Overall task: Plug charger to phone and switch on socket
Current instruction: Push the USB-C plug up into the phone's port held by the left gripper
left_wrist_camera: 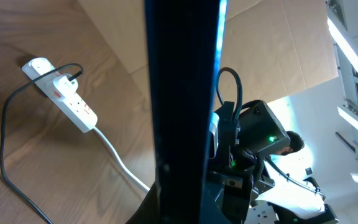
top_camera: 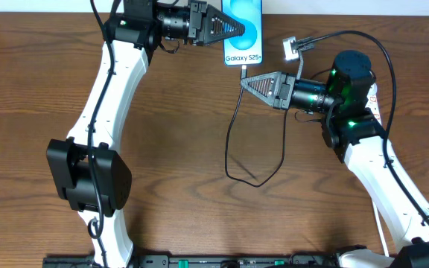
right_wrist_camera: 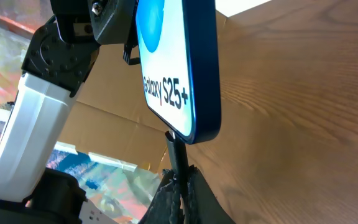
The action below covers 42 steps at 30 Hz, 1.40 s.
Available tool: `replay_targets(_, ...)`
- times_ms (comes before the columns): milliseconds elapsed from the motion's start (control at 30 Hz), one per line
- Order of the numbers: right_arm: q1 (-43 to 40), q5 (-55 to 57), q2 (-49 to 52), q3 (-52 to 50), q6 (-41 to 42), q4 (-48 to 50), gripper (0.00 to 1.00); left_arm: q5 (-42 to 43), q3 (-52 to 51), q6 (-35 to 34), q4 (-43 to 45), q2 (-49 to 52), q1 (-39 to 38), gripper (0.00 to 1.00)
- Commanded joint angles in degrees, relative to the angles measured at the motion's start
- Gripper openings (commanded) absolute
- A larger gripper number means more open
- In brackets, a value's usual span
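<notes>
It looked like a robotics laboratory, not a home. A white-and-black left robot arm [top_camera: 114, 82] and a matching right robot arm [top_camera: 378, 171] worked at a brown wood-grain table [top_camera: 185, 112]. Plain brown cardboard panels [left_wrist_camera: 278, 50] screened the station, and white rack frames [left_wrist_camera: 353, 42] stood behind.

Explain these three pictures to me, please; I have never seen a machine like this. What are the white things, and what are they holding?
These are two white robot arms working at a wooden table. One picture looks down from above. The other two come from small cameras on each arm's wrist. The left tool grips a phone with its screen lit. The right tool pinches the plug of a thin black charger right at the phone's bottom edge; whether it is fully in, I cannot tell. A white socket strip lies on the table, clearest in the left wrist picture.
</notes>
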Motion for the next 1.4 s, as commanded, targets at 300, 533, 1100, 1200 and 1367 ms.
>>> replay_targets(300, -0.46, 0.87, -0.9, 2.67, 0.22, 0.0, 0.02, 2.62, 0.72, 0.83, 0.26, -0.7, -0.44, 0.07)
replay_targets(533, -0.46, 1.81, -0.9, 2.89, 0.2, -0.87, 0.02, 2.62, 0.72, 0.83, 0.28, -0.7, -0.44, 0.07)
replay_targets(1100, 0.13, 2.43, -0.9, 3.23, -1.07, -2.12, 0.01, 2.62, 0.72, 0.81, 0.26, -0.7, -0.44, 0.07)
replay_targets(1200, 0.39, 2.4, -0.9, 3.74, -1.11, -2.69, 0.02, 2.62, 0.72, 0.83, 0.28, -0.7, -0.44, 0.07)
replay_targets(1367, 1.03, 2.45, -0.9, 4.04, -1.55, -3.19, 0.02, 2.62, 0.72, 0.81, 0.26, -0.7, -0.44, 0.07)
